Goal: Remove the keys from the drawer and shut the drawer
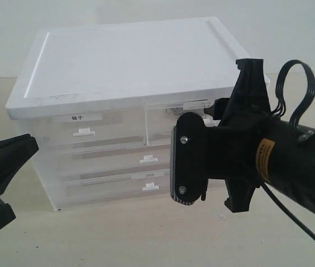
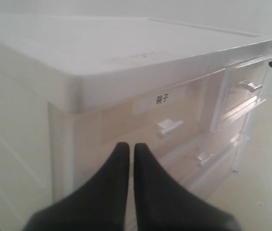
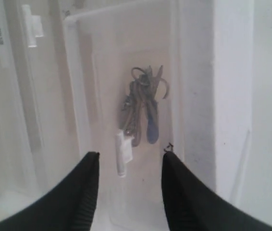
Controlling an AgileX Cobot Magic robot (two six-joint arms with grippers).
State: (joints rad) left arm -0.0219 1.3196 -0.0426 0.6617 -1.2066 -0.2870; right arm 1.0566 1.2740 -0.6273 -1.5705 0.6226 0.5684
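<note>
**A:** White wall (image 1: 146,11), beige table (image 1: 118,233), white cabinet (image 1: 124,55) on it with see-through drawers. Where are the keys?

**B:** The keys (image 3: 143,108) are inside the drawer (image 3: 109,62), top row, right half. There's a blue fob (image 3: 153,127) in the bunch. It's all hazy through the plastic.

**A:** Is it in or out?

**B:** Out a bit. In the left wrist view its front stands proud of the cabinet face.

**A:** And the right gripper?

**B:** The right gripper (image 3: 131,156) is straight in front of that drawer, its 2 fingers (image 3: 85,192) part open and gripping nothing. The white tab handle (image 3: 123,156) lines up between them. I can't tell if they touch it.

**A:** Left one?

**B:** The left gripper (image 2: 128,149) is by the cabinet's left corner, pointing at the labelled drawer (image 2: 165,120). Its fingers are all but pressed together, holding nothing, and it's apart from the cabinet.
</note>
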